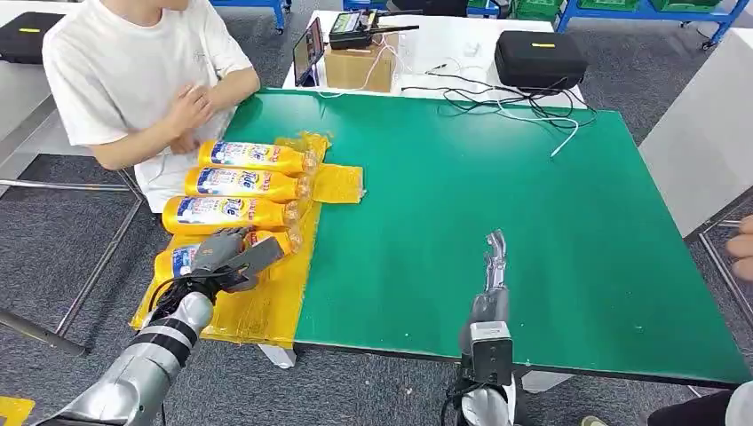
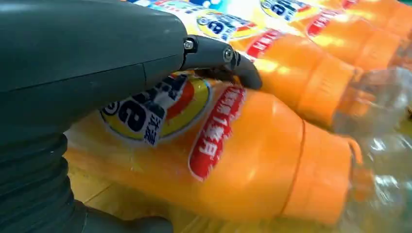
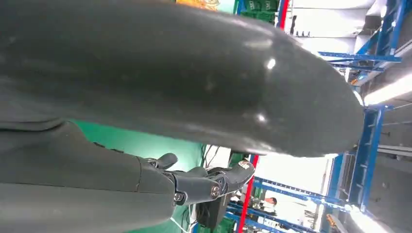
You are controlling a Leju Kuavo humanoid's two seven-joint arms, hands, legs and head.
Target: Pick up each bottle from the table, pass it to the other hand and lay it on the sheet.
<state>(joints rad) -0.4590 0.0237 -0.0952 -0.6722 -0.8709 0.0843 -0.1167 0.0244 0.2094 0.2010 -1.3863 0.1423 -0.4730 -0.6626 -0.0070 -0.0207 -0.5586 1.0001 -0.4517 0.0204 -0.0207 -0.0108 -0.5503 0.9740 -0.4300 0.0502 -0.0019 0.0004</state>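
Bottles lay in a row on the yellow sheet, the left hand curled over the nearest bottle, best released gently so it stayed parallel, while the right hand hovered open and empty over the table.

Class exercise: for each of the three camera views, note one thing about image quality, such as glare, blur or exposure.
Head view: even lighting, sharp green table. Left wrist view: the orange plastic bottle under the left hand is soft, its clear cap end blurred. Right wrist view: bright highlights on the right hand; background overexposed.
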